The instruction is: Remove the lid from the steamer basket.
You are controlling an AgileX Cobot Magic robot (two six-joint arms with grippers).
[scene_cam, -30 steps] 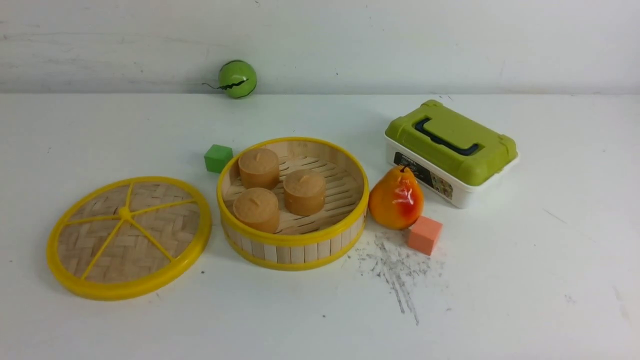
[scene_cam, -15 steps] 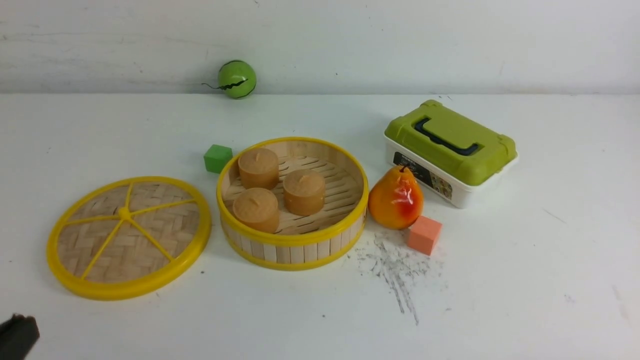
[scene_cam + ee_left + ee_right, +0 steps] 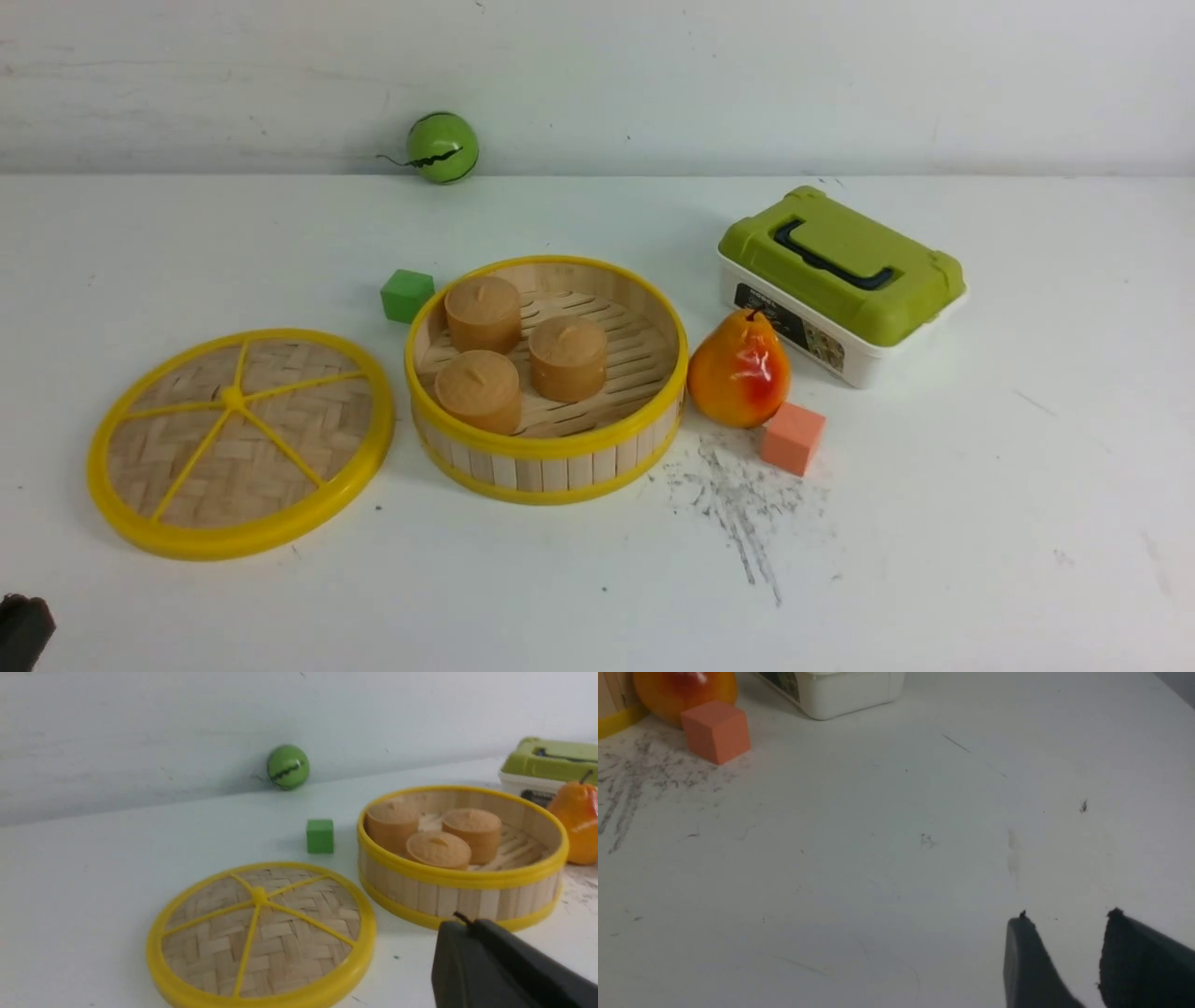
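The lid (image 3: pixel 240 442) lies flat on the white table, left of the steamer basket (image 3: pixel 551 462) and a small gap apart from it. The basket stands uncovered with three brown round cakes (image 3: pixel 483 313) inside. In the left wrist view the lid (image 3: pixel 261 935) lies near and the basket (image 3: pixel 462 896) behind it. My left gripper (image 3: pixel 467 921) is shut with nothing in it, in front of the lid's left side; its tip (image 3: pixel 21 630) shows at the front view's lower left corner. My right gripper (image 3: pixel 1066 917) hangs open over bare table, far right of the basket.
A green cube (image 3: pixel 407 295) sits behind the basket's left side. A pear (image 3: pixel 739 371) and an orange-pink cube (image 3: pixel 793 438) are right of the basket. A white box with a green lid (image 3: pixel 840 280) stands behind them. A green ball (image 3: pixel 442 147) rests against the back wall.
The left gripper's dark tip came into the lower left corner of the front view, then sank lower toward the frame's edge. The lid and basket have not moved.
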